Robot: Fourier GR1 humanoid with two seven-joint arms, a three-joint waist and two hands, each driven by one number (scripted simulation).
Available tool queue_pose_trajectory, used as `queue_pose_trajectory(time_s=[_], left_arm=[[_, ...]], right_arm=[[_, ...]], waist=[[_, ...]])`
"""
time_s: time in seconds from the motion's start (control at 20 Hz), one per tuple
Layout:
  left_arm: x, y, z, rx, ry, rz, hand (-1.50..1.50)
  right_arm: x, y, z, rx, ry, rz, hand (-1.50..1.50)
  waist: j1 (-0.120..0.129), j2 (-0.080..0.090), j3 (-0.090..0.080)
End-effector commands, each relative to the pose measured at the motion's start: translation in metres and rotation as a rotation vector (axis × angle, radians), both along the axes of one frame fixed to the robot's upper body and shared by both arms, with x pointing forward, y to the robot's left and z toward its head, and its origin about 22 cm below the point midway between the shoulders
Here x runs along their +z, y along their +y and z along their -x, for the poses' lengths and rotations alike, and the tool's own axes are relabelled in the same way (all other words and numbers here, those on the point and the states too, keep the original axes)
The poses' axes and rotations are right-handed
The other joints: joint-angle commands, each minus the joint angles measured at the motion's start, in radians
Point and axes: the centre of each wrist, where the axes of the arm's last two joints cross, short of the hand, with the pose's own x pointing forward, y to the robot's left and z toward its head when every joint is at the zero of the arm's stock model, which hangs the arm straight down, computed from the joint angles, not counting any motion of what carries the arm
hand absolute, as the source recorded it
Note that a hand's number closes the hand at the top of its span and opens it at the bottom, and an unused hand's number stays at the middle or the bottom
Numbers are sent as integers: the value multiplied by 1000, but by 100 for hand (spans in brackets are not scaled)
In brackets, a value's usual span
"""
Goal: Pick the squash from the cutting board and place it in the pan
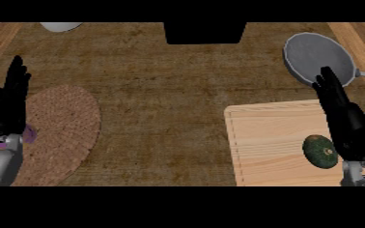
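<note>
Lying seemingly just beside right hand's fingers (335,101): squash (320,151)

pan (314,58) handle — cut by right edge | purple object (29,134) — mostly behind left hand (13,104)

No writing, label, brand, number or sign can be read anywhere. Every surface in view is unmarked.

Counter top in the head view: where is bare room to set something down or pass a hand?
The widest bare stretch is the counter between the woven mat and the cutting board. The board's left half is bare too. It is crowded at the right, where the right hand lies beside the squash and near the pan. The left hand rests at the left edge.
</note>
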Motion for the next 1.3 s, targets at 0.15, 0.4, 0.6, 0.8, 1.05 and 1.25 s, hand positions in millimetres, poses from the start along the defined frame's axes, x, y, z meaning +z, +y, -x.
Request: queue_pose_trajectory(time_s=[0.15, 0.4, 0.6, 0.8, 1.05, 1.25], left_arm=[[11, -31, -10, -185, -80, 80, 0], [-3, -49, -5, -257, -55, 185, 0], [-3, -46, -4, -251, -76, 189, 0], [-14, -62, 1, -280, -64, 187, 0], [-9, -59, -7, -284, -58, 203, 0], [2, -69, -2, -298, -59, 186, 0]], right_arm=[[-21, -60, 16, 259, -31, -57, 150], [-28, -111, 53, 94, -189, 255, -150], [-29, -154, 101, -45, -293, 417, -150], [20, -198, 137, -1, -260, 536, -150], [78, -201, 144, 148, -96, 731, -150], [119, -177, 139, 161, 14, 794, -150]], waist=[[6, 8, 3], [-38, 0, 1], [-47, -3, 0], [-26, 0, -2], [-29, 3, -5], [-9, 1, -5]])
